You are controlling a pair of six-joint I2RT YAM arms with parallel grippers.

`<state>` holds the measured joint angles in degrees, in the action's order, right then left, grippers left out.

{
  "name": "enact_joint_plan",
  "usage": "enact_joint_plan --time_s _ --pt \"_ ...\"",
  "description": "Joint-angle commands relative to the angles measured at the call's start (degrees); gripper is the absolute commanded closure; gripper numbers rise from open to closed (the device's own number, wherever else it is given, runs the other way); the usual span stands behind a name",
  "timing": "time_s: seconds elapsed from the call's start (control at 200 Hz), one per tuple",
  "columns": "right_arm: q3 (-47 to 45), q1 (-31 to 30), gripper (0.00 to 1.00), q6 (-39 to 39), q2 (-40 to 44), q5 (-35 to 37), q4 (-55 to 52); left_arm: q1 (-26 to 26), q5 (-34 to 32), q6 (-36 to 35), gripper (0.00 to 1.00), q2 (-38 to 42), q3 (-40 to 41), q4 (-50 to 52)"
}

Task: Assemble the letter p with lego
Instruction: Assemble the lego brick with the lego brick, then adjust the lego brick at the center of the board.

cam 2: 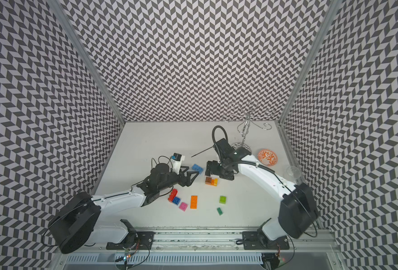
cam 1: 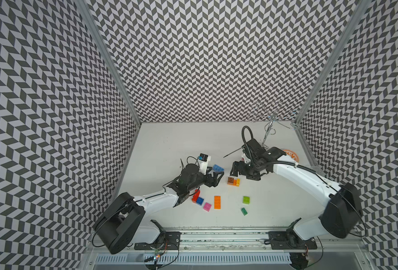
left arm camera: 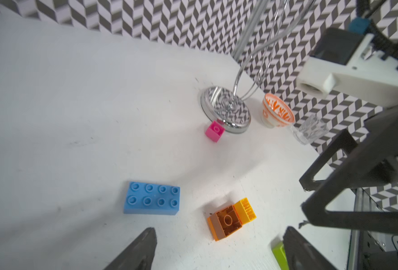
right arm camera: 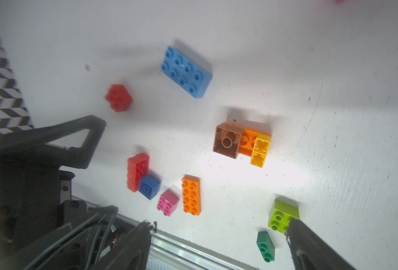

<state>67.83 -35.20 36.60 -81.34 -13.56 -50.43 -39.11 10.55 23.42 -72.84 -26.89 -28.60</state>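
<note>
The lego is likely light, stiff and slick-sided, so a brick is best pinched low across its flat side walls, not over the studs. The joined brown-orange-yellow clump lies hollow side up on the table between the two sets of fingers, with a light blue brick just beside the left ones and the rest loose behind both. Both arms reach in bent and low, left fingers and right fingers spread wide, holding nothing
</note>
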Motion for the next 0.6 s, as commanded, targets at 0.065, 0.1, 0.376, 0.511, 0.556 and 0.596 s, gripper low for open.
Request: enact_joint_plan --time_s 0.065,0.1,0.376,0.511,0.556,0.596 --pt "-9.17 -5.39 0.04 -0.63 8.57 3.13 13.88 1.14 -7.63 -0.52 0.04 9.35 3.39 -0.36" --pt "-10.95 -6.69 0.04 -0.2 9.73 3.93 15.47 1.21 -8.74 -0.52 0.02 10.59 3.68 0.05" --pt "-23.98 -10.94 0.01 0.86 16.78 7.98 28.94 2.37 -15.45 2.58 0.0 19.36 7.18 1.84" --pt "-25.24 -11.03 0.01 -2.39 16.58 11.66 29.7 3.4 -16.21 3.0 0.0 19.31 7.09 2.69" --pt "-24.97 -11.03 0.01 -3.89 16.33 12.2 30.06 3.64 -16.55 3.37 0.0 18.33 6.67 3.03" --pt "-24.73 -11.03 0.01 -5.05 15.98 12.42 30.75 4.05 -16.32 3.71 0.0 17.51 6.45 3.03"
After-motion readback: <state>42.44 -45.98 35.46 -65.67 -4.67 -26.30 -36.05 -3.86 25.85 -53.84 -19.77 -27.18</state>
